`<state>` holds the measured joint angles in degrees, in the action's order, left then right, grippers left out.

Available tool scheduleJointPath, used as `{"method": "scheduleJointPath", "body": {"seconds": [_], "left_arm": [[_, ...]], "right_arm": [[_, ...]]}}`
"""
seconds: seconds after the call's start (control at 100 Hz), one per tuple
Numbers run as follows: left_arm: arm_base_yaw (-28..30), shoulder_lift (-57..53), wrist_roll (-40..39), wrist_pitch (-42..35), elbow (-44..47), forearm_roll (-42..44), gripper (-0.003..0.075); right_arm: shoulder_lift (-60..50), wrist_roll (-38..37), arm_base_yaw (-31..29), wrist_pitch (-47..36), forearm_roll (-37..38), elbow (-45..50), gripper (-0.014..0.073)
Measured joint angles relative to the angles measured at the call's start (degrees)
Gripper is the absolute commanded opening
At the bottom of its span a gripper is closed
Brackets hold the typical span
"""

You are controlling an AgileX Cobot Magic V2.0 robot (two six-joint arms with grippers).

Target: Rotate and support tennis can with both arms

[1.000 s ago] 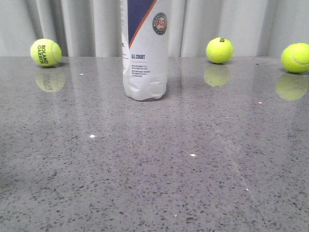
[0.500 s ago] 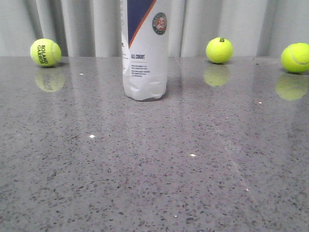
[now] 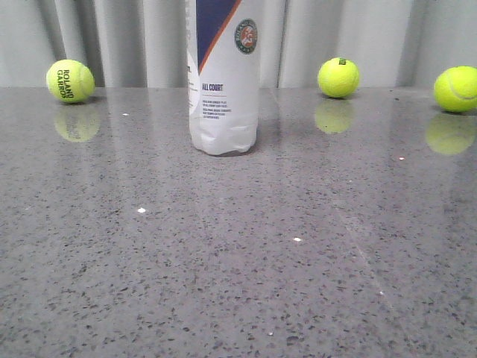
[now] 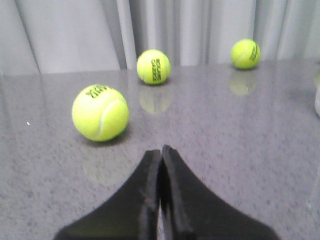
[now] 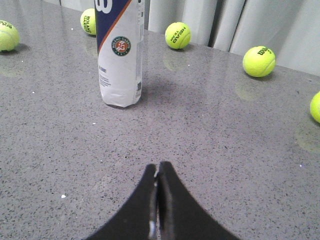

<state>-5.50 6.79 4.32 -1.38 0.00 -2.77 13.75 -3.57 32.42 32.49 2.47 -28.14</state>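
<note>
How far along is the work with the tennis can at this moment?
Nothing looks done yet. The tennis can stands upright on the table, untouched. Nothing is in hand: the left hand and the right hand are both shut and empty, away from the can. Reaching it, rotating it and supporting it with both arms all remain.

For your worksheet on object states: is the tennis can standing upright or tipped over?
Upright. The tennis can stands on its base on the grey table, sides vertical in the front view; the right wrist view also shows it standing.
</note>
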Motion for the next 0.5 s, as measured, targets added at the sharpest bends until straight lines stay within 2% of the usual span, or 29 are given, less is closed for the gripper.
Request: {"method": "scheduleJointPath", "body": {"seconds": [0.13, 0.26, 0.5], "left_arm": [[2.61, -6.29, -0.85, 4.07, -0.02, 0.09, -0.0020], [4.88, -6.99, -1.08, 7.68, 0.00, 0.22, -0.0020], [5.66, -6.99, -1.15, 8.29, -0.02, 0.22, -0.0020]], "right_arm": [[0.00, 0.00, 0.00, -0.11, 0.00, 0.00, -0.0066], [0.00, 0.00, 0.00, -0.11, 0.00, 0.00, -0.0066], [-0.04, 0.00, 0.00, -0.19, 0.00, 0.00, -0.0066]]}}
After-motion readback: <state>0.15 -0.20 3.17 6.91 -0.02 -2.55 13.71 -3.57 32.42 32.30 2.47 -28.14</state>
